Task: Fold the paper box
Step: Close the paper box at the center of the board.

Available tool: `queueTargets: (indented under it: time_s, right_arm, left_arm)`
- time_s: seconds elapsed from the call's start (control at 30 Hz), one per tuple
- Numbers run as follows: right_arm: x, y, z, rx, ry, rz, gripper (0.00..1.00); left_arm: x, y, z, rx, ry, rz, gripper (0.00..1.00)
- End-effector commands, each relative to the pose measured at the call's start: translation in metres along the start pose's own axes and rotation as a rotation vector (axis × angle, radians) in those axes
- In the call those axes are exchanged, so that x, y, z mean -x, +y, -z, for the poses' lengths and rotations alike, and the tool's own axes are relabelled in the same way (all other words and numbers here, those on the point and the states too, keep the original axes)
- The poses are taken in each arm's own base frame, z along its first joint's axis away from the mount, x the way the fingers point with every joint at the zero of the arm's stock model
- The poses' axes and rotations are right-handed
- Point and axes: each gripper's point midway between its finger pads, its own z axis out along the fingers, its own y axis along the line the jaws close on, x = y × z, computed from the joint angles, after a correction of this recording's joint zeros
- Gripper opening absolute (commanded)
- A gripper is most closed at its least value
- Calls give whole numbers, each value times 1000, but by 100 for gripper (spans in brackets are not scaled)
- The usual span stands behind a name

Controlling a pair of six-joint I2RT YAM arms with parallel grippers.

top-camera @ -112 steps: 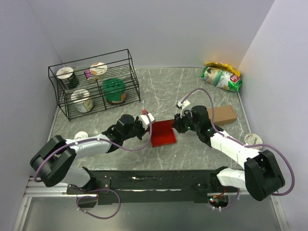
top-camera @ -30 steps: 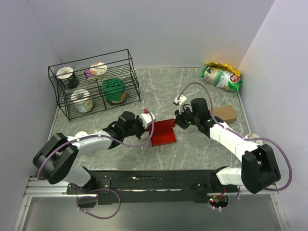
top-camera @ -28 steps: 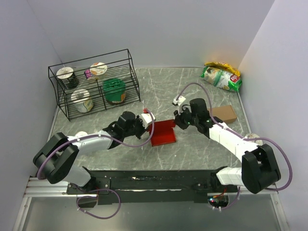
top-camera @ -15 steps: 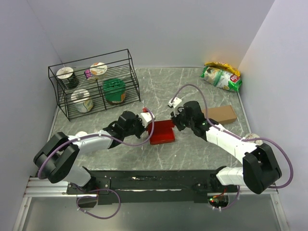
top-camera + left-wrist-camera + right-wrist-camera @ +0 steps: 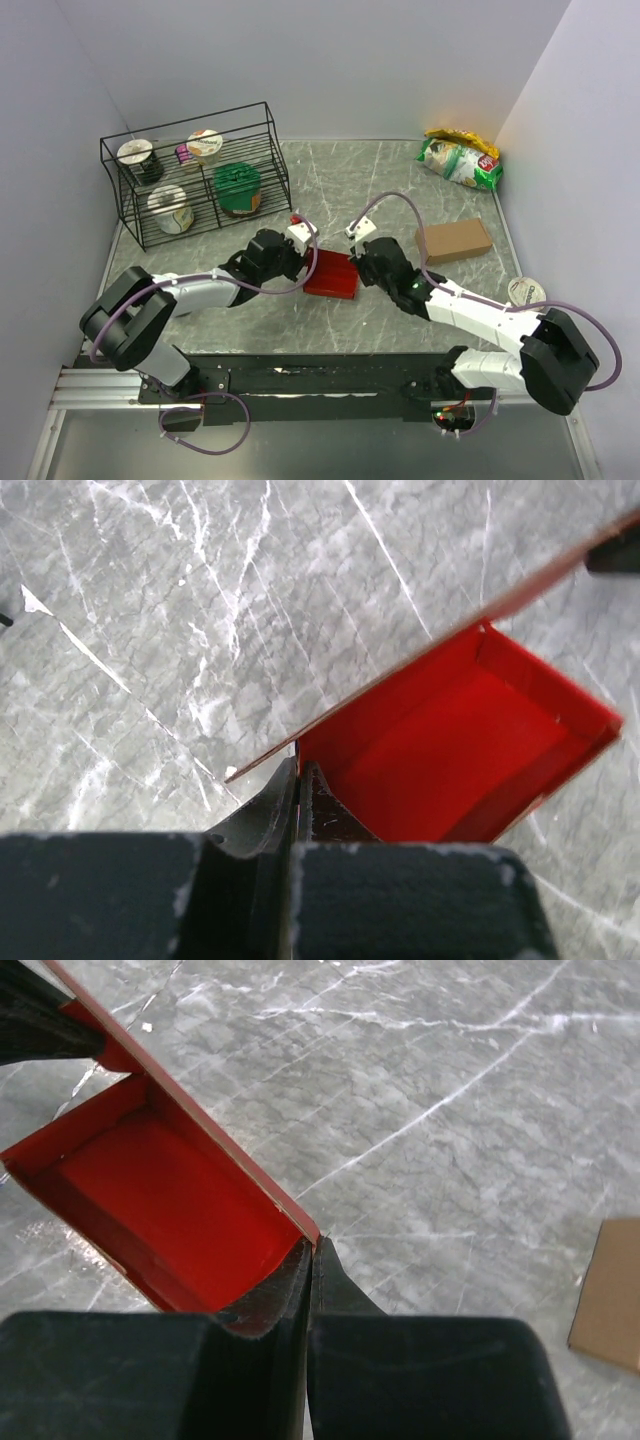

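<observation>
The paper box [image 5: 331, 276] lay on the grey marbled table [image 5: 350, 180] just in front of the two arms, between their wrists, as a shallow bright red tray with its walls raised and one long flap standing up along its far side. It was thin card, so I judged it very light and stiff only along its creases. A wall would buckle or dent under a hard squeeze, and the whole thing would likely skate on the smooth tabletop if pushed from one side only. The sound places to grip looked like the top edges of the walls close to the corners, where the folds gave some strength. That was where both arms had it. The left gripper [image 5: 298, 780] was clenched on the card edge at the box's left corner, and the right gripper [image 5: 310, 1250] was pinched tight on the rim at the opposite corner. No printing showed on the red card in any view. Farther out, a plain brown cardboard box [image 5: 453, 240] sat to the right, near but apart and unmarked. A yellow and green snack bag [image 5: 460, 158] lay in the far right corner with a red patch whose lettering was too small to read. A black wire rack [image 5: 186, 123] held lidded cups at the far left, their labels also illegible.
</observation>
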Motion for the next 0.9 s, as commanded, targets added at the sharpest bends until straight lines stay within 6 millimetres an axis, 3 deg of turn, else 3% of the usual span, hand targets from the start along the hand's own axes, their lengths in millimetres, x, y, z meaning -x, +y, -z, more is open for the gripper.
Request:
queueTargets:
  time_s: [0.0,0.17,0.3,0.43,0.63,0.87]
  right_arm:
    - [38,23,8,3,-156,-106,0]
    - [42,41,14,-27,-194,-101,0]
    - [35,46,14,-68,-188,-106,0]
    - [26,50,13,-98,-174,-118,0]
    - [22,50,14,-137,-157,-146,0]
    - [21,50,18,-133,-164,-189,0]
  left_arm:
    - [62,-29,-8,-85,-188,77,1]
    - [61,-43,-7,-62,-209,160,1]
    - [39,-57,-6,-55,-178,217,1]
    - [17,-54,-3,16,-166,300,1]
    - [-10,-44,5,82,-131,278,1]
    - [-44,-49,8,107,-47,257,1]
